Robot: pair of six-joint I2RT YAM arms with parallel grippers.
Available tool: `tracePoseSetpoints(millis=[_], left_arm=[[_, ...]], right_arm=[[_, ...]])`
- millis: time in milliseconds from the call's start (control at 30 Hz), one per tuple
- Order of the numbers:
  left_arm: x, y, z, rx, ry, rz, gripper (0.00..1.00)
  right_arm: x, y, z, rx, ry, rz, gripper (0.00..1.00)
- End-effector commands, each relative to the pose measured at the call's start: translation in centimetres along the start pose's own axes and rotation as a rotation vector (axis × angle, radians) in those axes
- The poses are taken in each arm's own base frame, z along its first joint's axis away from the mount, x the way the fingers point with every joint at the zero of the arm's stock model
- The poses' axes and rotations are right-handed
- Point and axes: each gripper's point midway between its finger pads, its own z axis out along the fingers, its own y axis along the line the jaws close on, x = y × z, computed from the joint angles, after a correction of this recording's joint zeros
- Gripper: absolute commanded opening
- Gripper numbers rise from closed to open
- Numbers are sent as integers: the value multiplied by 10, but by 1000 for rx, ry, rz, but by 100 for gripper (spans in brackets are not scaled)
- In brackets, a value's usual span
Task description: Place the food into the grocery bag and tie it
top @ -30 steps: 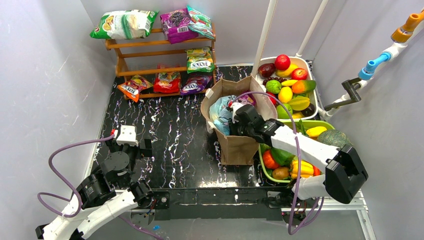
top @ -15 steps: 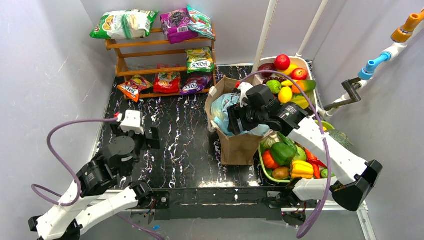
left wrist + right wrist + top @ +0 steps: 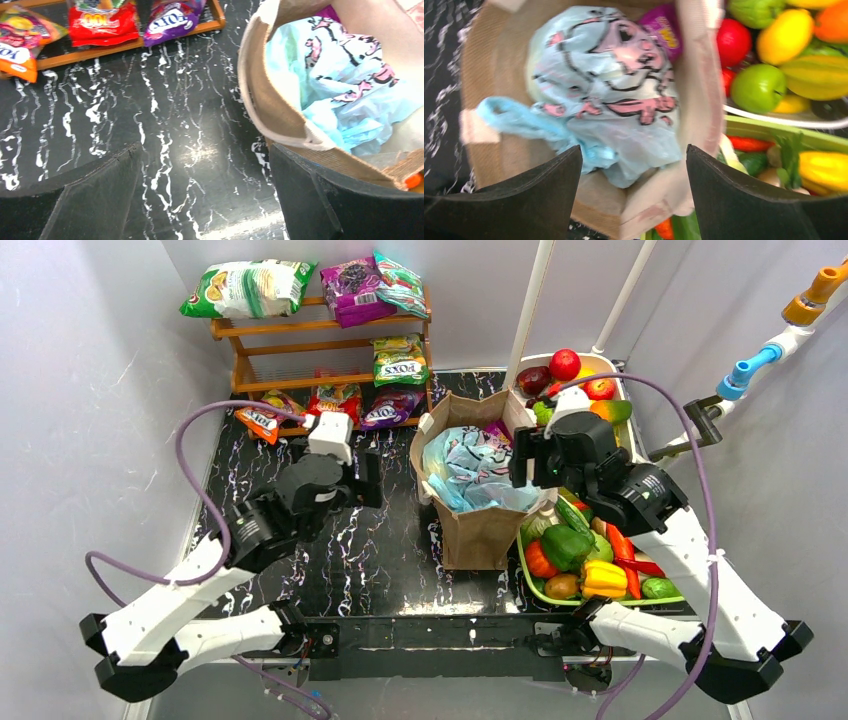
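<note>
The right gripper [image 3: 631, 150] hangs with its fingers spread wide and nothing between them, at the right edge of the grocery bag [image 3: 609, 90], which sits crumpled inside a brown paper bag [image 3: 696, 75]. The grocery bag lies below and to the left of this hand and a little ahead of its fingertips. The left gripper [image 3: 202, 150], also spread and empty, is off to one side with the brown paper bag just beyond its right finger, so the right arm is the nearer. The plastic is bunched into a lump with no clear long axis. One loop handle [image 3: 504, 115] trails out toward the right gripper's left finger, low against the paper wall. I cannot see an open mouth. Some food [image 3: 758, 87] lies in trays [image 3: 784, 131] close by on the right gripper's right side, none visibly in the grocery bag
</note>
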Motion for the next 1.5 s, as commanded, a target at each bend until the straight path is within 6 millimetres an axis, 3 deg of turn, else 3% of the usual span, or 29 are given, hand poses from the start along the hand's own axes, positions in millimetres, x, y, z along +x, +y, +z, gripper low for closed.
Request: tracePoseSetpoints(millis=[0, 100, 267, 600, 833, 1133, 1200, 1300, 1400, 1467], left_arm=[[-20, -30, 11, 78, -27, -74, 98], [-18, -43, 27, 81, -8, -64, 98], [-15, -61, 53, 98, 39, -81, 95], [-6, -68, 91, 33, 118, -112, 80], [11, -65, 107, 10, 161, -139, 70], [32, -71, 127, 34, 197, -180, 64], [36, -75, 133, 45, 206, -195, 57], [40, -82, 142, 67, 232, -218, 32], [34, -90, 142, 99, 243, -227, 3], [23, -93, 137, 115, 226, -241, 0]], right_arm=[[7, -46, 7, 187, -12, 106, 82], [14, -62, 9, 233, -5, 144, 82], [27, -74, 15, 232, 13, 194, 81], [39, -82, 31, 216, 38, 232, 72], [38, -82, 46, 192, 38, 244, 58], [36, -79, 57, 164, 55, 232, 30], [35, -75, 58, 136, 53, 224, 20], [31, -66, 57, 84, 43, 218, 1], [26, -58, 54, 37, 33, 209, 1], [19, -50, 49, -11, 24, 199, 1]])
